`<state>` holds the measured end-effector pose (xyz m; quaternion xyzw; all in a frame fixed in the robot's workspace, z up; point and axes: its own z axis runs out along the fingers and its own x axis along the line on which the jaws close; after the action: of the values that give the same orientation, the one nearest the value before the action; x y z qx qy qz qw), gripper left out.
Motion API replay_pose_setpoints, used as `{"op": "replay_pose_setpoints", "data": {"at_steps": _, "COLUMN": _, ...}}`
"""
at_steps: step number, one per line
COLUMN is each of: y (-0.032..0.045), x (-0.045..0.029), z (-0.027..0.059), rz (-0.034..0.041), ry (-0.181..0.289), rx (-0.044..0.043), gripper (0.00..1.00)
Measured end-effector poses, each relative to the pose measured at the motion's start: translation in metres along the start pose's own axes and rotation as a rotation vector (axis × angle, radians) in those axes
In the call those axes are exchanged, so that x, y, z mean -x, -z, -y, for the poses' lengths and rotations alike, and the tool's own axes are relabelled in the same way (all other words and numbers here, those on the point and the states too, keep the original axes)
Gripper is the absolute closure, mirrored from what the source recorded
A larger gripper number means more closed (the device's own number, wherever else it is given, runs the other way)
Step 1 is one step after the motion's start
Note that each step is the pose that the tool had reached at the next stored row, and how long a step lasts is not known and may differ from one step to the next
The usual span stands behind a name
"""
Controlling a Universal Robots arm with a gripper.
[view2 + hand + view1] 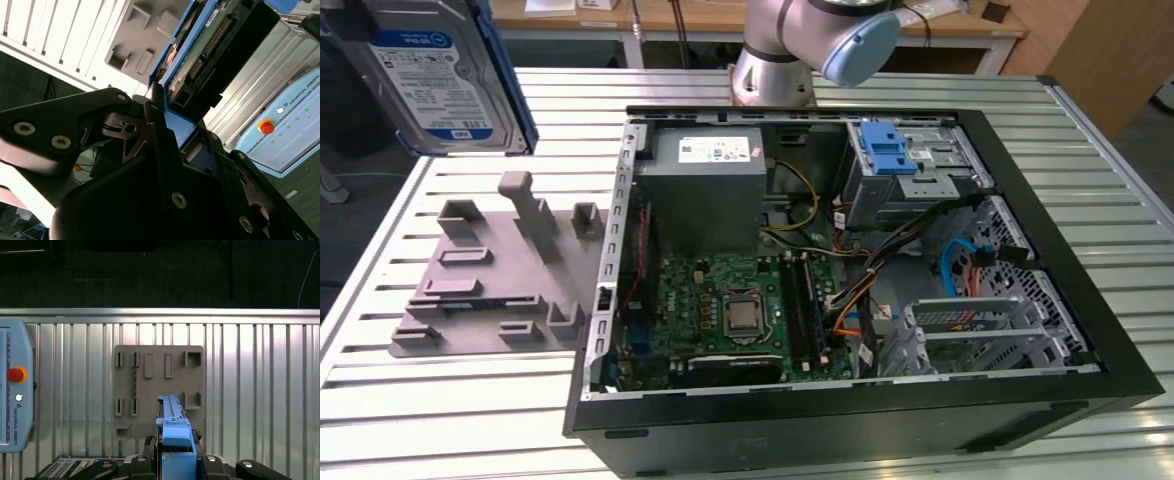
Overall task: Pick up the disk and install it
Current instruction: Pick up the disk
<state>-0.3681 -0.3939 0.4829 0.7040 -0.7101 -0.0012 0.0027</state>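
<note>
gripper (pixel 172 131): fingers clamped on the disk's blue carrier, seen in both wrist views (pixel 175 460)
disk (pixel 434 75): lifted clear above the grey fixture plate (pixel 480 290), not touching it
pc case (pixel 854 430): open, just beside the fixture plate on the exterior view's right
table (pixel 454 420): slatted metal, under the fixture plate

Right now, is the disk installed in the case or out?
Out: the disk sits clamped in the end effector above the grey fixture, outside the case.

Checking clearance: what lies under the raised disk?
The grey fixture plate on the slatted table, in the first wrist view. The disk hides part of that plate.
</note>
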Motion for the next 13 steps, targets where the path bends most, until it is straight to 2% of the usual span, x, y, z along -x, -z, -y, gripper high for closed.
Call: {"op": "replay_pose_setpoints", "data": {"at_steps": 13, "y": 0.0000, "x": -0.0098, "z": 0.0160, "rz": 0.0000, "ry": 0.000, "rx": 0.0014, "gripper": 0.64}}
